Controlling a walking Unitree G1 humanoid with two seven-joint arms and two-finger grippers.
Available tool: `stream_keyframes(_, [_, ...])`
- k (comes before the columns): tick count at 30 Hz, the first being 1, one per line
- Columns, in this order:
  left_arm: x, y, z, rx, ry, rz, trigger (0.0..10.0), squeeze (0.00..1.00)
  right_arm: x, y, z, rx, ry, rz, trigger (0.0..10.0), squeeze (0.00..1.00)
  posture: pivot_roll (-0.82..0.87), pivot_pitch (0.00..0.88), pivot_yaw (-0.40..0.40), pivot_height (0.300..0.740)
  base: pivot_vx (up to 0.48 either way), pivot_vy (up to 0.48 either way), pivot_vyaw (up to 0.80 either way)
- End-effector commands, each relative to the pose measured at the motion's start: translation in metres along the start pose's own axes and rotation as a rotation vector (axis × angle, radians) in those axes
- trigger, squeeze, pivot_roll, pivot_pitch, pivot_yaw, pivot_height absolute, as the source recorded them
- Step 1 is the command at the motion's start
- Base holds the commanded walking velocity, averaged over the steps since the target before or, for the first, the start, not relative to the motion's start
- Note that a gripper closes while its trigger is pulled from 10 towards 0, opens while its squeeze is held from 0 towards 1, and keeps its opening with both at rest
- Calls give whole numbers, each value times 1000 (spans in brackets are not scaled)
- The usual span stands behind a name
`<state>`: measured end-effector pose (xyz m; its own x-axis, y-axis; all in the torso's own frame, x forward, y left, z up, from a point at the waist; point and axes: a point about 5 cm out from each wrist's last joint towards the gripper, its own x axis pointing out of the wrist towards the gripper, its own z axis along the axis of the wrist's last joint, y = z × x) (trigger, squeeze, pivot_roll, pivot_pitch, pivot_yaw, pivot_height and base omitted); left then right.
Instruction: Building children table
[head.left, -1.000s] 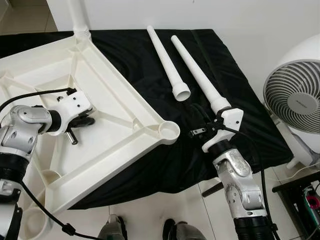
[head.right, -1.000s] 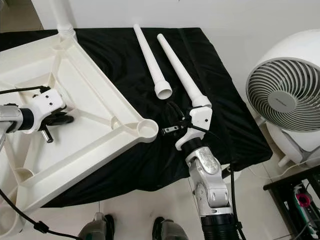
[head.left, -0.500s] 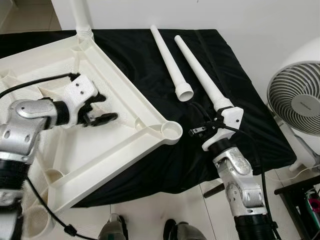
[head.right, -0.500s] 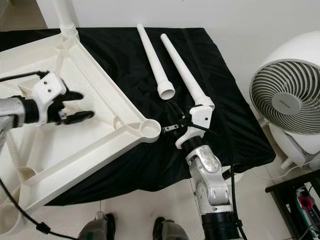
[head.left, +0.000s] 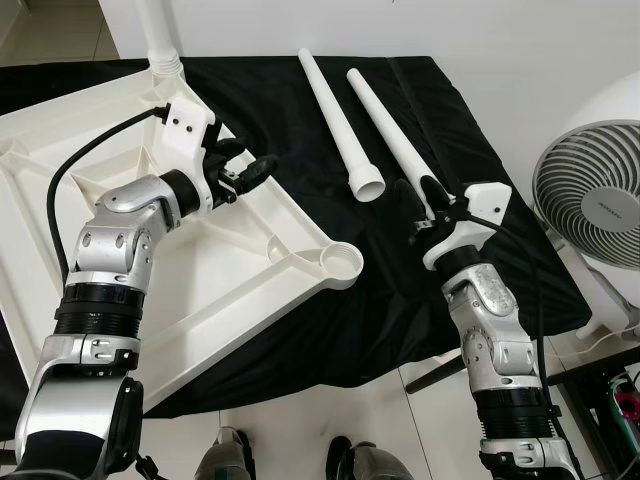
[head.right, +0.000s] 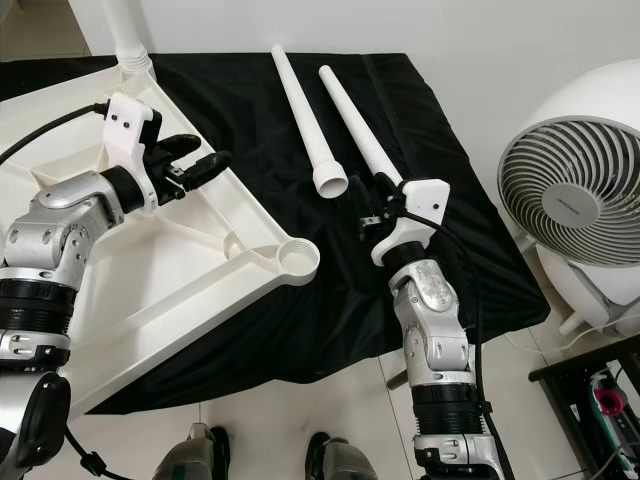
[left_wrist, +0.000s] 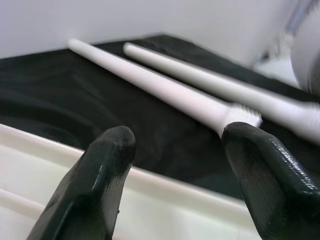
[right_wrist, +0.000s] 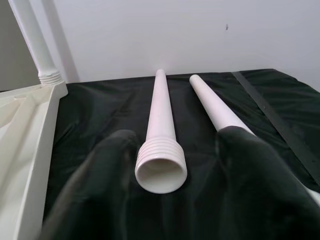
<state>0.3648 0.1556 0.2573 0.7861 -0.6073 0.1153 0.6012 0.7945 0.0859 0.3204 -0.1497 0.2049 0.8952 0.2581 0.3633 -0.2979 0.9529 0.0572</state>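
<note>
Black cloth covers the table where two long white plastic legs lie pointing away, threaded ends toward the spread right hand, nearer than the spread left hand.

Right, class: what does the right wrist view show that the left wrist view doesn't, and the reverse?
Right wrist view: the hollow threaded mouth of one loose leg, and an upright leg screwed into the tabletop's corner. Left wrist view: the tabletop rim close beneath the fingers, and a blurred fan. Both: the near loose leg and the far loose leg lying on the black cloth, with the left claw and right claw each open.
</note>
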Motion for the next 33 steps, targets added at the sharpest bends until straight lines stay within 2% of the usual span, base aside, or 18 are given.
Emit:
stream_keyframes(1, [2,-1,-3,-27,-21,41,10000,0,2,-4,0,-18,-9,-24,10000,1000,63,184,-51,740,0,0,0])
stream_keyframes(4, [10,-4,-5,-40,-65,105,10000,0,11,-7,2,-35,-22,-57,10000,1000,55,181,-52,740,0,0,0])
stream_keyframes(9, [15,-3,-5,-42,-89,160,10000,0,18,-7,3,-46,-25,-71,10000,1000,50,179,-52,740,0,0,0])
stream_keyframes(12, [19,3,-7,-69,-125,320,10000,0,28,-9,5,-68,-31,-74,10000,1000,55,173,-34,740,0,0,0])
stream_keyframes(15, [19,3,-7,-68,-138,354,10000,0,30,-9,5,-80,-29,-75,10000,1000,55,174,-30,740,0,0,0])
stream_keyframes(19, [14,-7,-14,-51,-131,434,10000,0,42,-16,7,-126,-8,-116,10000,1000,63,184,-20,740,0,0,0])
stream_keyframes(20, [13,-12,-18,-57,-119,446,10000,0,46,-18,8,-135,2,-127,10000,0,66,190,-19,740,0,0,0])
stream_keyframes(26, [10,-29,-24,-55,-119,445,10000,0,54,-17,5,-133,30,-117,10000,0,87,220,-19,740,0,0,0])
stream_keyframes(30, [9,-46,-26,-43,-114,462,10000,0,65,-11,-2,-114,72,-60,10000,0,116,252,-21,740,0,0,0])
stream_keyframes(33, [8,-52,-24,-28,-120,476,10000,0,71,-8,-4,-90,89,-39,10000,0,124,263,-23,740,0,0,0])
